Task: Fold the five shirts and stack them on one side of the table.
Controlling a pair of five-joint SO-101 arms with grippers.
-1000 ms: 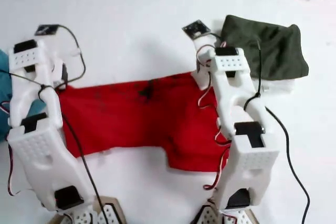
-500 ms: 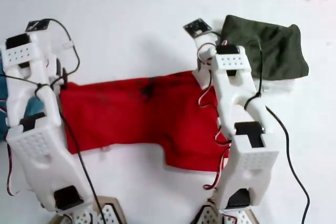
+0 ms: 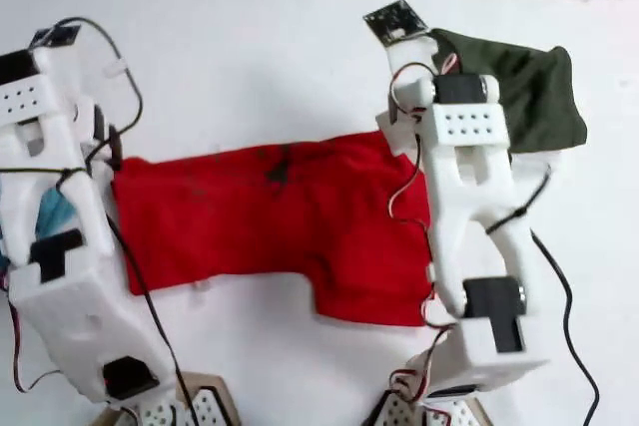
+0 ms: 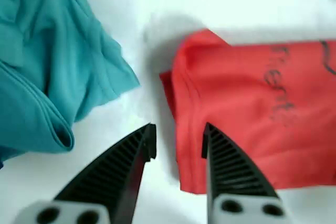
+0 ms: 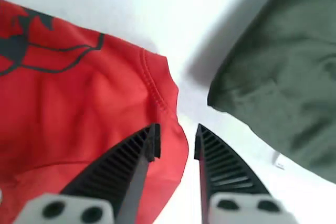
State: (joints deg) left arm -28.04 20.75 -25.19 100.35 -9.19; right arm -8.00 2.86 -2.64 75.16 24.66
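White table (image 3: 250, 47) carries your red shirt (image 3: 270, 226) spread flat across its middle, with a folded dark green shirt (image 3: 529, 87) at about 2 o'clock and a rumpled teal shirt (image 4: 42, 66) at the 9 o'clock edge. Your left gripper (image 4: 178, 140) sits at the red shirt's 9 o'clock end, jaws apart with the hem between them. Your right gripper (image 5: 177, 140) is at its 2 o'clock corner, jaws likewise apart.

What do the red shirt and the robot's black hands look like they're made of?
The red shirt looks like thin, soft knit fabric, matte, perhaps cotton or a blend: it wrinkles and shows a stitched hem. The left hand and right hand look like hard matte black plastic, possibly printed, judging by the fine ridges along their fingers.
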